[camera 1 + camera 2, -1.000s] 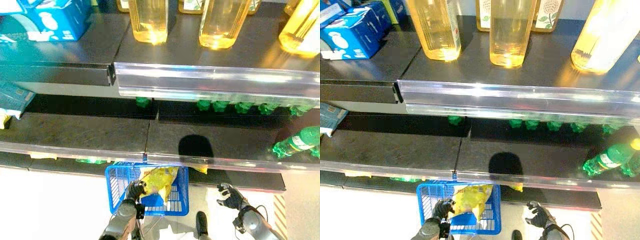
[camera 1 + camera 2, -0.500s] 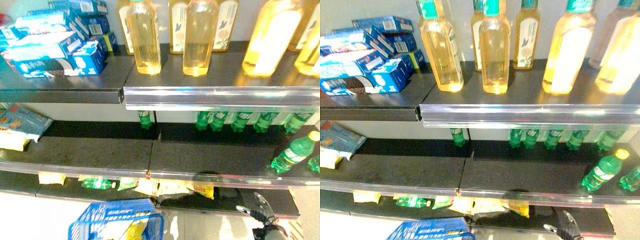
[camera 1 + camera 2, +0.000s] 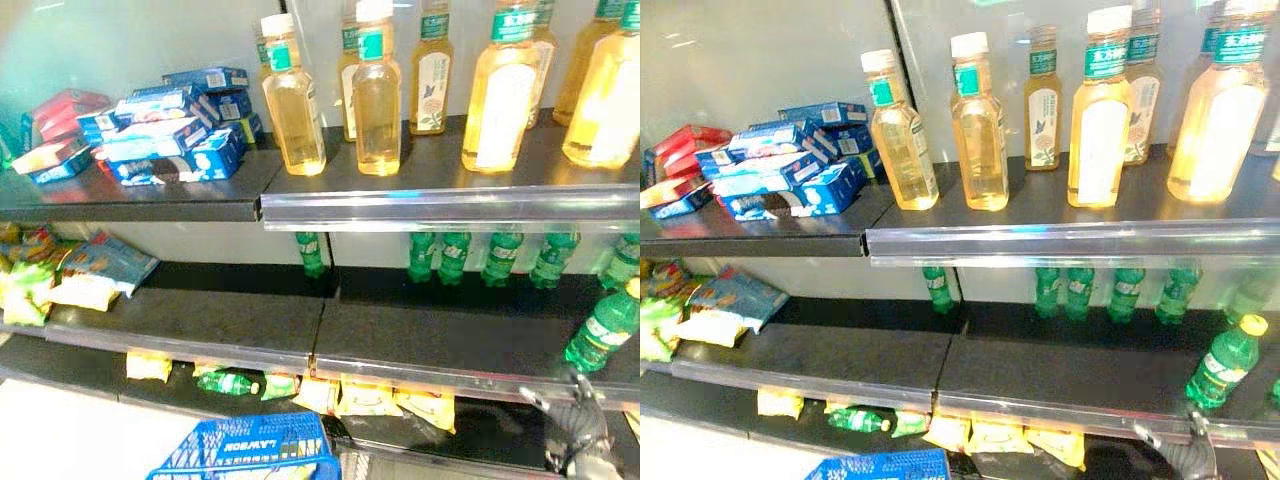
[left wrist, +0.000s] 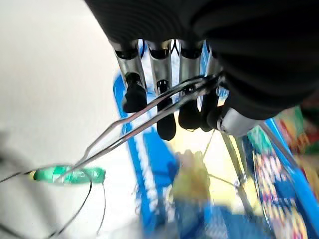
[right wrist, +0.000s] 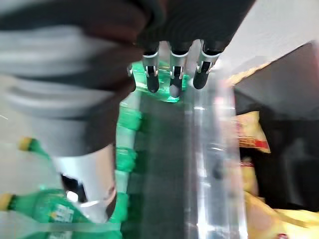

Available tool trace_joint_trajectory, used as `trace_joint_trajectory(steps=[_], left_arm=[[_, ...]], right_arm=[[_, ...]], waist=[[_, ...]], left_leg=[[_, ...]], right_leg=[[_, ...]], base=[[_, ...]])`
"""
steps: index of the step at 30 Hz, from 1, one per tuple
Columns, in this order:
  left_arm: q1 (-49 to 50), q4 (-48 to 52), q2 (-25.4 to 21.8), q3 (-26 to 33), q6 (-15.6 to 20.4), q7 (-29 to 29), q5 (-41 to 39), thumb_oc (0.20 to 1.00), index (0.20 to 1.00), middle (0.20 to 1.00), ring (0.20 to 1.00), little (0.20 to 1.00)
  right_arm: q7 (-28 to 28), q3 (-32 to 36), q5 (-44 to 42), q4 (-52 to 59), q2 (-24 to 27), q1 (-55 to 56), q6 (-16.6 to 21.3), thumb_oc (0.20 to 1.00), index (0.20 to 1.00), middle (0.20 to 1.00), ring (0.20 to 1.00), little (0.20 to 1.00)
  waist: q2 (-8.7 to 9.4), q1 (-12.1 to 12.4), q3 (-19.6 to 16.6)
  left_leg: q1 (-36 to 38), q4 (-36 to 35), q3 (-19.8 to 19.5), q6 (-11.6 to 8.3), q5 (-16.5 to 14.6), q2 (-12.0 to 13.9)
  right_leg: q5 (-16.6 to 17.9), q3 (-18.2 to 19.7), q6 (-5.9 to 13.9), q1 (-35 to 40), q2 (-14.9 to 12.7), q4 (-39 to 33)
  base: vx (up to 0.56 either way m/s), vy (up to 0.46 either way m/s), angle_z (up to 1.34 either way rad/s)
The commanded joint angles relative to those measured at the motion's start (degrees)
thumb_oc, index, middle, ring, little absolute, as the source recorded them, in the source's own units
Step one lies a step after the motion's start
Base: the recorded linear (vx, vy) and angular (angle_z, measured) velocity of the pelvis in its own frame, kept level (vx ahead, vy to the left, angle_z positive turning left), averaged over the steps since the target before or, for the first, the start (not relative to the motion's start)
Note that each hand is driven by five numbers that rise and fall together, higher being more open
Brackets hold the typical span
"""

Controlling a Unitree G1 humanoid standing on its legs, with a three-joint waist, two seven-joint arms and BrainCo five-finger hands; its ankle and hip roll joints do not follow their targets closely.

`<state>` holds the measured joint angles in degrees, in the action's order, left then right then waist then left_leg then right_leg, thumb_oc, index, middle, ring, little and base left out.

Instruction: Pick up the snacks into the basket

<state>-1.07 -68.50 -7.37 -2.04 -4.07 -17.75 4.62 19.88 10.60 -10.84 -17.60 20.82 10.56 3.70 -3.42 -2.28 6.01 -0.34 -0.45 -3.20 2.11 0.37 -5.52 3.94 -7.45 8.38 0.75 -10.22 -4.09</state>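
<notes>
Snacks (image 3: 372,398) wait on the bottom shelf (image 3: 480,430), at 12 o'clock of your blue basket (image 3: 245,455), gripped by the left hand (image 4: 164,94); your open, empty right hand (image 3: 572,425) must reach them next.

One blue plastic-mesh shopping basket (image 3: 245,455) sits at the bottom. On the lowest shelf, four yellow snack packets (image 3: 367,396) show, plus one small green bottle lying flat (image 3: 228,382). The top shelf carries about nine tall clear bottles of yellow liquid (image 3: 980,125) and a stack of blue cartons (image 3: 175,150), too jumbled to count.
</notes>
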Motion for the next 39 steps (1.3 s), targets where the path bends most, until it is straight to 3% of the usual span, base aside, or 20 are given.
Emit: trace_joint_trajectory(steps=[1,3,6,8,10,12,13,15,17,20,21,23,25,29,33,34,35,36,37,39], left_arm=[[-1.58,-4.03,2.61,-2.25,-0.40,0.11,-1.76,0.200,0.200,0.200,0.200,0.200],[-1.42,-4.07,2.39,-2.57,-0.46,0.42,-1.16,0.200,0.200,0.200,0.200,0.200],[-0.68,-3.72,0.67,-2.64,-0.95,1.36,0.70,0.200,0.200,0.200,0.200,0.200],[-1.19,-4.37,-1.55,-2.89,-1.27,2.28,2.62,0.200,0.200,0.200,0.200,0.200],[-1.02,-4.82,-2.13,-2.16,-1.58,2.02,2.46,0.200,0.200,0.200,0.200,0.200],[-0.95,-5.77,-2.79,-0.62,-1.68,1.20,1.90,0.200,0.200,0.200,0.200,0.200],[-1.01,-5.81,-2.76,-0.66,-1.66,1.19,1.90,0.200,0.200,0.200,0.200,0.200],[-1.11,-6.18,-2.80,-0.61,-1.69,0.97,1.89,0.200,0.200,0.200,0.200,0.200],[-0.92,-6.34,-3.45,0.64,-1.87,0.91,1.25,0.200,0.200,0.200,0.200,0.200],[-1.02,-6.43,-4.30,1.09,-1.94,0.80,1.73,0.200,0.200,0.200,0.200,0.200],[-1.36,-6.14,-4.69,0.97,-1.88,0.69,1.51,0.200,0.200,0.200,0.200,0.200],[-1.65,-5.97,-4.97,0.83,-1.76,0.67,1.31,0.200,0.200,0.200,0.200,0.200],[-2.35,-5.42,-4.45,0.52,-1.61,0.48,0.88,0.200,0.200,0.200,0.200,0.200],[-2.80,-4.38,-2.79,-0.77,-1.09,0.55,-0.45,0.200,0.200,0.200,0.200,0.200],[-4.11,-1.50,0.61,-3.64,-0.57,0.47,-1.28,0.200,0.200,0.200,0.200,0.200],[-4.66,-0.05,2.29,-5.18,-0.32,0.24,-1.34,0.200,0.200,0.200,0.200,0.200],[-4.65,-0.02,2.35,-5.23,-0.35,0.21,-1.35,0.200,0.200,0.200,0.200,0.200],[-5.48,1.38,3.47,-6.50,-0.39,0.48,-1.17,0.200,0.200,0.200,0.200,0.200],[-5.49,1.53,3.82,-7.11,-0.40,0.85,-0.82,0.200,0.200,0.200,0.200,0.200],[-5.25,1.39,4.14,-7.30,-0.37,1.00,-0.50,0.200,0.200,0.200,0.200,0.200]], right_arm=[[2.14,4.01,-1.32,-2.99,-0.02,-3.94,2.13,1.000,1.000,1.000,1.000,1.000],[2.21,4.15,-1.52,-4.25,-0.19,-3.80,1.91,1.000,1.000,1.000,1.000,1.000],[2.29,4.43,-1.92,-5.25,-0.90,-4.08,1.40,1.000,1.000,1.000,1.000,1.000],[2.18,4.45,-2.53,-6.83,-1.79,-4.12,1.81,1.000,1.000,1.000,1.000,1.000],[2.23,4.44,-2.21,-6.35,-1.91,-4.18,1.81,1.000,1.000,1.000,1.000,1.000],[3.01,6.12,-2.16,-6.26,-2.10,-5.19,1.73,1.000,1.000,1.000,1.000,1.000],[3.01,6.18,-2.16,-6.29,-2.07,-5.23,1.73,1.000,1.000,1.000,1.000,1.000],[3.85,6.87,-1.43,-6.75,-1.96,-6.10,1.39,1.000,1.000,1.000,1.000,1.000],[4.46,6.95,-0.43,-5.13,-2.15,-6.25,0.75,1.000,1.000,1.000,1.000,1.000],[3.80,7.05,-0.32,-4.83,-2.65,-5.49,0.34,1.000,1.000,1.000,1.000,1.000],[3.75,7.15,-0.11,-3.62,-2.94,-4.73,0.13,1.000,1.000,1.000,1.000,1.000],[3.48,6.96,0.16,-3.18,-3.21,-4.01,0.05,1.000,1.000,1.000,1.000,1.000],[2.21,6.56,1.17,-1.91,-2.80,-3.04,-0.72,1.000,1.000,1.000,1.000,1.000],[0.77,6.09,1.90,1.11,-1.92,-2.49,-1.41,1.000,1.000,1.000,1.000,1.000],[-0.33,5.23,2.20,5.56,-0.96,-0.68,-0.96,1.000,1.000,1.000,1.000,1.000],[-0.36,5.32,1.60,6.70,-0.92,0.03,-0.55,1.000,1.000,1.000,1.000,1.000],[-0.37,5.37,1.60,6.76,-0.89,0.08,-0.57,1.000,1.000,1.000,1.000,1.000],[0.12,6.06,0.83,7.59,-1.03,0.56,-0.12,1.000,1.000,1.000,1.000,1.000],[0.10,6.06,0.68,7.81,-1.04,0.82,-0.10,1.000,1.000,1.000,1.000,1.000],[-0.38,5.66,0.70,7.89,-0.87,1.10,-0.17,1.000,1.000,1.000,1.000,1.000]], waist=[[2.17,0.63,-0.26],[2.65,0.67,-0.98],[4.99,0.87,-1.56],[6.67,0.64,-0.30],[6.95,1.03,-0.29],[6.24,2.92,-0.52],[6.19,2.98,-0.42],[5.89,3.26,-0.56],[6.11,2.90,-0.52],[7.06,2.64,-0.54],[7.84,1.86,-0.66],[8.31,1.60,-0.75],[8.71,1.61,-1.91],[6.82,0.72,-2.03],[3.92,-0.64,-0.57],[2.83,-1.11,0.31],[2.75,-1.21,0.31],[2.60,-2.11,1.29],[2.60,-2.56,1.48],[2.27,-2.60,1.29]], left_leg=[[0.78,-1.28,4.92,-3.37,0.50,-0.94],[1.43,-2.62,4.84,-3.50,0.94,-0.52],[2.69,-4.55,5.64,-2.81,1.13,0.73],[3.13,-4.55,5.09,-2.34,1.36,2.18],[3.08,-4.55,4.77,-2.31,1.32,2.63],[2.61,-4.55,4.98,-2.71,0.73,4.58],[2.75,-4.55,4.99,-2.68,0.62,4.57],[3.12,-4.55,5.18,-3.02,-0.33,5.35],[4.78,-4.55,4.78,-3.60,-1.45,6.41],[5.92,-4.55,4.69,-4.39,-2.24,7.02],[6.70,-4.55,3.91,-5.02,-2.66,7.56],[7.33,-4.55,3.64,-5.52,-2.86,8.11],[7.91,-4.55,3.84,-6.57,-3.26,9.15],[7.46,-4.49,3.75,-7.86,-2.11,12.14],[4.13,-4.02,2.77,-10.17,2.21,15.14],[2.46,-4.15,3.27,-11.19,4.99,15.67],[2.42,-4.16,3.12,-11.23,5.04,15.69],[0.63,-3.63,7.93,-10.57,6.92,15.90],[0.46,-3.37,9.89,-9.99,6.85,15.43],[0.72,-3.40,10.10,-9.48,5.99,14.58]], right_leg=[[-2.38,-3.16,-2.82,-0.74,9.54,1.48],[-2.71,-3.46,-2.61,-0.61,9.37,2.03],[-4.38,-4.30,-2.40,-1.37,9.50,6.67],[-6.23,-1.38,-1.10,-3.35,11.04,12.73],[-6.62,-0.87,-0.91,-3.55,10.21,12.95],[-4.27,-3.27,-0.13,-2.78,3.39,10.63],[-4.24,-3.28,-0.05,-2.56,3.39,10.46],[-0.48,-3.62,1.30,-2.86,-0.61,8.84],[4.60,-0.66,3.24,-4.62,-4.60,6.87],[6.93,1.06,4.54,-4.89,-6.40,4.81],[7.46,4.44,5.25,-5.18,-6.67,5.06],[7.39,5.88,5.52,-5.56,-6.62,5.97],[3.52,3.75,5.89,-3.59,-6.21,4.92],[-1.03,2.19,3.73,-3.19,-3.47,6.01],[-3.55,0.20,1.42,-1.81,0.17,5.00],[-3.93,-0.66,0.87,-0.78,1.08,3.17],[-3.86,-0.82,0.84,-0.66,1.11,3.00],[-4.00,-2.35,0.36,0.28,0.98,2.27],[-3.91,-2.82,-0.12,0.59,1.35,1.94],[-3.94,-2.82,-0.22,0.73,1.87,1.51]], base=[[0.00,0.036,0.27],[0.06,0.032,0.38],[0.04,0.025,0.19],[-0.01,-0.031,-0.17],[0.00,-0.073,-0.02],[-0.02,-0.128,0.12],[0.01,-0.074,-0.09],[0.06,-0.101,-0.18],[0.12,-0.160,-0.13],[0.09,-0.205,-0.11],[0.08,-0.235,0.21],[0.07,-0.230,0.31],[0.08,-0.325,-0.03],[0.00,-0.256,0.20],[-0.12,-0.301,0.13],[-0.13,-0.146,0.23],[-0.19,-0.192,0.28],[-0.15,-0.145,0.39],[-0.15,-0.142,0.50],[-0.05,-0.076,0.42]])
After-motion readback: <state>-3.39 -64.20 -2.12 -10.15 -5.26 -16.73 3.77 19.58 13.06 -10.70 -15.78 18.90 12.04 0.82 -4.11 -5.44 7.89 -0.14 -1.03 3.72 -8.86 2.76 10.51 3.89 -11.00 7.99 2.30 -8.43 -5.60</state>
